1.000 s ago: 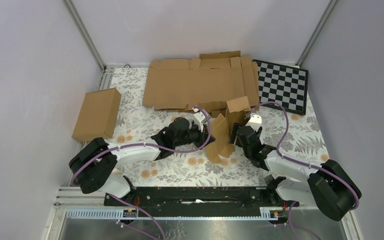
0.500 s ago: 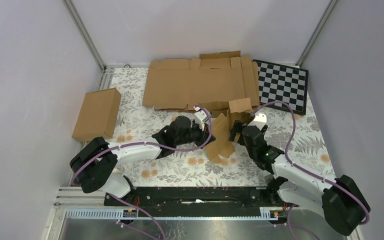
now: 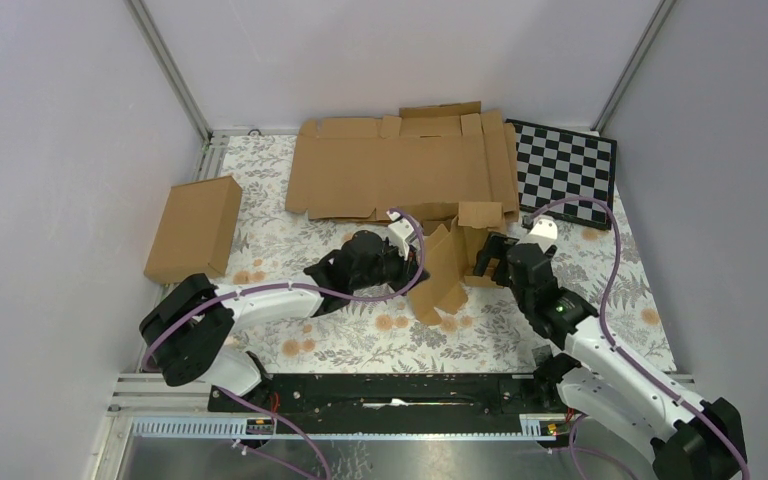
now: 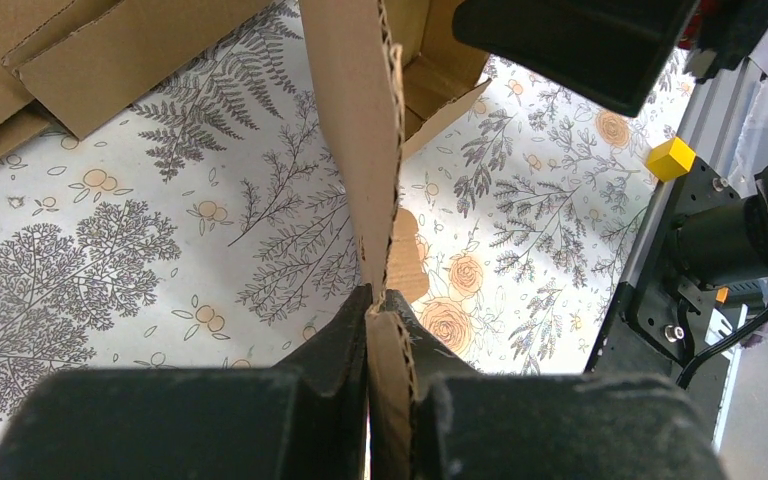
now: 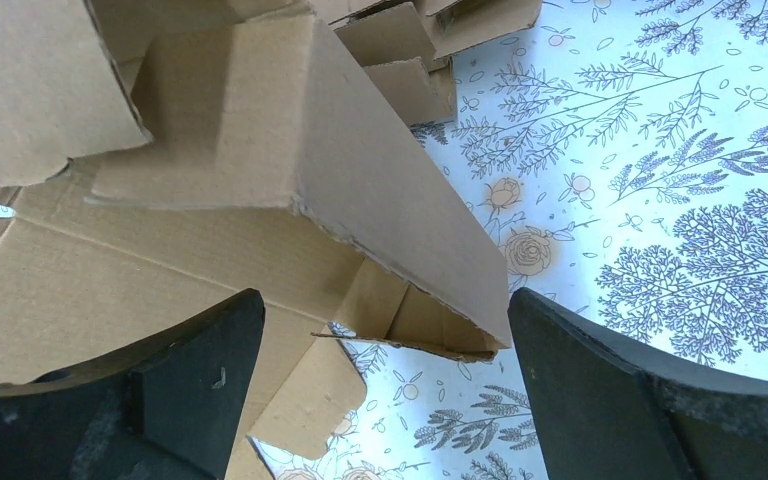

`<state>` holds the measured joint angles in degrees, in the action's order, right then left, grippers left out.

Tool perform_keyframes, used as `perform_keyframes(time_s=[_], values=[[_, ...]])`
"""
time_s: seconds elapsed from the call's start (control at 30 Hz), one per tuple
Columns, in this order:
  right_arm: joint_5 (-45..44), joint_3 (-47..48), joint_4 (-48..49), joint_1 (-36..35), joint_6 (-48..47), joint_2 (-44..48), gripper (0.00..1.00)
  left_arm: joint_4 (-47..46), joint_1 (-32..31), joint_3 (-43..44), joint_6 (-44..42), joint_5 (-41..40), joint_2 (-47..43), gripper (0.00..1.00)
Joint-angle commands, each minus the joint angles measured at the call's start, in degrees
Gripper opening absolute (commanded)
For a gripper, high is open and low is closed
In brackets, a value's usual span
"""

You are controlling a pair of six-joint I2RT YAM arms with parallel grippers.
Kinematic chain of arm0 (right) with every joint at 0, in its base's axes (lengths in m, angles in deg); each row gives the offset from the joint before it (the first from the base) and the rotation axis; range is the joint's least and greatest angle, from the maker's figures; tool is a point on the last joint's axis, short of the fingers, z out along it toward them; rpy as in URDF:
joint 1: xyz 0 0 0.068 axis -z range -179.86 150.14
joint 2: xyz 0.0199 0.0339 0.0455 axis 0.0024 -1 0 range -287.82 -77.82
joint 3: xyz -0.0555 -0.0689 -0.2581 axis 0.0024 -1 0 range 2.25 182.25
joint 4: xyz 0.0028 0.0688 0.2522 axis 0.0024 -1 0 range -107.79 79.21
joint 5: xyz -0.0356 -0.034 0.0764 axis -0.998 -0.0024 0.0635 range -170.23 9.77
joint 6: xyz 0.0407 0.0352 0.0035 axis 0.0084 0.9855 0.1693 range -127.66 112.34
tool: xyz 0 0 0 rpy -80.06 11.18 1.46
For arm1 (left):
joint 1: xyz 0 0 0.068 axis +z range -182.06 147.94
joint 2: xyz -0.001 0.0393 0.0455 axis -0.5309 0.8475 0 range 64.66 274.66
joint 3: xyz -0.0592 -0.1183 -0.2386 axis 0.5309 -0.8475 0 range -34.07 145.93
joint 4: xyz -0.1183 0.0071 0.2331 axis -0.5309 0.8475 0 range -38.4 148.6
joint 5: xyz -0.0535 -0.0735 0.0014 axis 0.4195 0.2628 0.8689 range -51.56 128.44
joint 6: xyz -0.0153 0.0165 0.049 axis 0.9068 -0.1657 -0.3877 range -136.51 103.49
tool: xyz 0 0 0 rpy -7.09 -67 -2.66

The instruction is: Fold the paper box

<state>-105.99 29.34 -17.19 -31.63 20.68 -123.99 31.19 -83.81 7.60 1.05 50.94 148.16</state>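
The paper box (image 3: 452, 258), a small brown corrugated mailer with tabbed flaps, stands half-folded in the middle of the floral table. My left gripper (image 3: 407, 268) is shut on one upright panel of the box (image 4: 355, 130); in the left wrist view the left gripper (image 4: 381, 300) pinches the panel's corrugated edge. My right gripper (image 3: 491, 256) is open on the box's right side. Seen from the right wrist, a folded flap of the box (image 5: 290, 150) hangs between the wide-spread fingers of the right gripper (image 5: 382, 300), touching neither.
A larger brown carton (image 3: 194, 228) lies at the left. Wide cardboard sheets (image 3: 400, 165) cover the back, next to a checkerboard (image 3: 566, 170). A small yellow block (image 4: 670, 158) sits by the black rail (image 3: 380, 390) at the near edge.
The right gripper has opened wide and shifted right and slightly away, its arm stretching out. The box's top flap has settled a little. The left gripper holds as before.
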Motion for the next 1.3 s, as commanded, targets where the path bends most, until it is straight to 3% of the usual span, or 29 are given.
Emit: perform_keyframes(time_s=[0.0,0.3,0.5,0.83,1.03,1.27], values=[[1.5,3.3,-5.9,1.1,-0.4,1.5,1.0,0.3,-0.4,2.8,-0.8,-1.1,-0.6,0.06],[11.7,-0.5,5.4,8.2,-3.4,-3.6,0.99,3.4,-0.4,4.0,-2.3,-1.9,-1.9,0.06],[21.0,-2.1,15.0,8.4,-4.3,-5.7,0.88,9.6,-0.3,5.7,-4.8,-3.3,-4.3,0.06],[35.0,-1.8,24.4,8.2,-4.2,-16.3,0.93,21.4,0.2,6.9,-12.8,-10.5,-11.5,0.06],[37.0,-2.7,27.6,5.4,-5.8,-19.4,0.99,21.9,0.3,6.6,-14.2,-10.4,-12.0,0.06],[33.0,-4.9,26.2,3.1,-8.5,-19.9,1.0,17.6,0.3,4.6,-12.8,-8.0,-11.3,0.06]])
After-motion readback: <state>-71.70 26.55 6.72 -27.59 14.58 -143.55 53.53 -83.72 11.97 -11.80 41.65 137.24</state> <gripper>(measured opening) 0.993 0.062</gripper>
